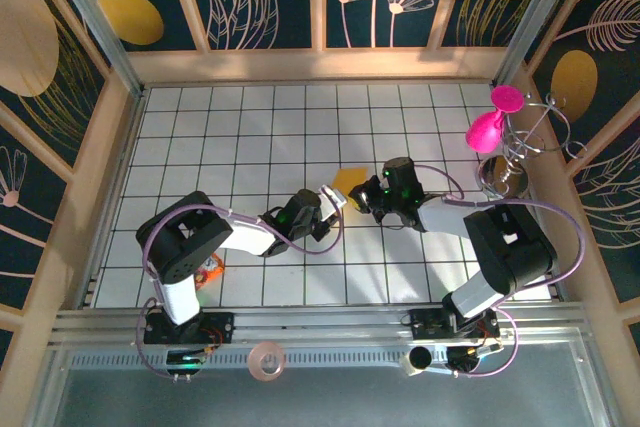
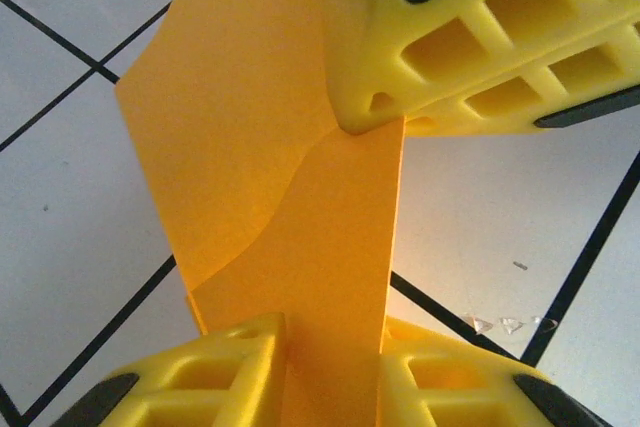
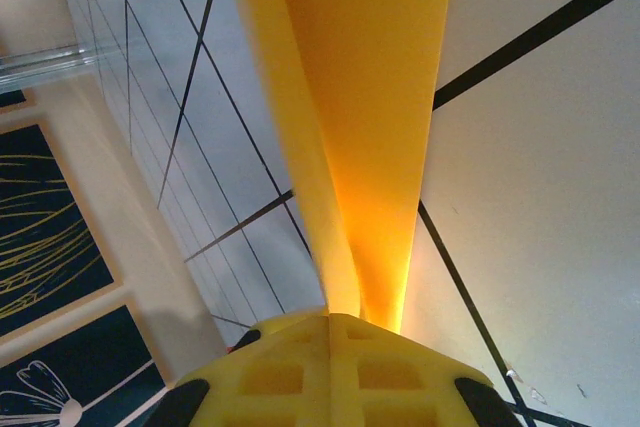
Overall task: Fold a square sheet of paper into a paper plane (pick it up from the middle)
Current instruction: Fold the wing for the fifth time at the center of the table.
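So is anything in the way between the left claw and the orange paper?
Nothing visible is. The orange paper runs straight between the fingers of the left gripper, and the right gripper is pinching it too.

Bench [image 1: 250, 117] middle: we find the left fingers [image 2: 240, 372] and the right fingers [image 3: 330, 367] facing each other with the sheet of paper [image 1: 348, 181] spanning the gap, so nothing passes between them.
Back rows: we see bare tiles behind both arms, from the left wall to past centre.
Back right: a pink balloon figure [image 1: 490, 127] on a wire stand [image 1: 512, 162] blocks the corner.
Near left: a snack packet [image 1: 210, 267] lies just beside the left arm [image 1: 190, 242].
Near middle: we see open tiles between the two forearms.
Near rail: a tape roll [image 1: 267, 360] lies between the bases.
Edges: walls [image 1: 300, 65] close three sides.
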### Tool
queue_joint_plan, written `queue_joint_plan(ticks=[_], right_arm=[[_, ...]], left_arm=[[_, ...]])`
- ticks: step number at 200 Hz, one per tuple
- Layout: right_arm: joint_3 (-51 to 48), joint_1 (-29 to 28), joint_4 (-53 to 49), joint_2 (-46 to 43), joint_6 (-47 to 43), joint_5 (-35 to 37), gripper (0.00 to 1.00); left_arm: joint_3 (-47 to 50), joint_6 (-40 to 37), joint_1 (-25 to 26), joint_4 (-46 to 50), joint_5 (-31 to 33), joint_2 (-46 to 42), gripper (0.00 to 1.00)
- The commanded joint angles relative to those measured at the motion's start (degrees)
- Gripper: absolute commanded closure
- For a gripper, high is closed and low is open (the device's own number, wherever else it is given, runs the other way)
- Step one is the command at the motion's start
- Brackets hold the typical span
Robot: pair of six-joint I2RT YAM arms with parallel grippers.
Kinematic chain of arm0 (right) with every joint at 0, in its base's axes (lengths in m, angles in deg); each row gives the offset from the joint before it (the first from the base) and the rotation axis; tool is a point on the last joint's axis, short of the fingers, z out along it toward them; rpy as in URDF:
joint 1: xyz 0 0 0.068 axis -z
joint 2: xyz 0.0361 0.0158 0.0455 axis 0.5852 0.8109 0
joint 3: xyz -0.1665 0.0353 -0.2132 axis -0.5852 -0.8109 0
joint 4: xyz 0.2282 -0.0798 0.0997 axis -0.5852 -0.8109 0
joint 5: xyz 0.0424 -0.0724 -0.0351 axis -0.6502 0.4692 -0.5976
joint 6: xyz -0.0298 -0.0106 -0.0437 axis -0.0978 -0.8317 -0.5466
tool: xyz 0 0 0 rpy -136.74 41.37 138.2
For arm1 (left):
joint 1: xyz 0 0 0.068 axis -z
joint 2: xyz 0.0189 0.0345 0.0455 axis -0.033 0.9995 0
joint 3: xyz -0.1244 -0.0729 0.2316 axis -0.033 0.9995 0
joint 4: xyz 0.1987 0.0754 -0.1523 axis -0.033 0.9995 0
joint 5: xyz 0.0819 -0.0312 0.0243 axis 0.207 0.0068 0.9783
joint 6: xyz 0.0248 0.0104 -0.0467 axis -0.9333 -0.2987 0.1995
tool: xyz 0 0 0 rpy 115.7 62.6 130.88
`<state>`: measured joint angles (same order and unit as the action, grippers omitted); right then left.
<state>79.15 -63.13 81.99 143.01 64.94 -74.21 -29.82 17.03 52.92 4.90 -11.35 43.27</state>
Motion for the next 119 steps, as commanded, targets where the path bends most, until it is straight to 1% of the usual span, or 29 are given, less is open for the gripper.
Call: queue_joint_plan(ticks=[1, 6, 26, 41, 53, 73, 119], right_arm=[[1.56, 0.46, -0.72, -0.15, 0.25, -0.91, 0.88], [1.51, 0.49, -1.0, -0.42, 0.12, -0.58, 0.82], [1.59, 0.94, -3.07, -2.43, -1.72, 1.65, 0.64], [1.61, 1.95, -5.89, -4.59, -3.5, 4.05, 0.56], [1.34, 3.04, -7.4, -6.36, -4.76, 5.51, 0.54], [1.05, 4.76, -10.37, -8.83, -6.71, 7.76, 0.53], [-0.8, 6.91, -12.48, -11.35, -8.45, 9.29, 0.53]], left_arm=[[-1.13, 0.91, 0.18, -1.35, -1.43, 1.06, 0.77], [-1.04, 1.12, 0.13, -1.48, -1.69, 1.09, 0.78], [-0.28, 2.72, 0.15, -2.41, -2.66, 1.42, 0.8], [0.6, 3.96, 0.16, -3.43, -3.7, 1.59, 0.81], [0.99, 4.93, 0.17, -3.9, -4.67, 1.76, 0.81], [1.1, 6.04, 0.18, -3.67, -6.15, 2.35, 0.82], [-0.04, 8.34, 0.12, -0.54, -9.92, 3.86, 0.83]])
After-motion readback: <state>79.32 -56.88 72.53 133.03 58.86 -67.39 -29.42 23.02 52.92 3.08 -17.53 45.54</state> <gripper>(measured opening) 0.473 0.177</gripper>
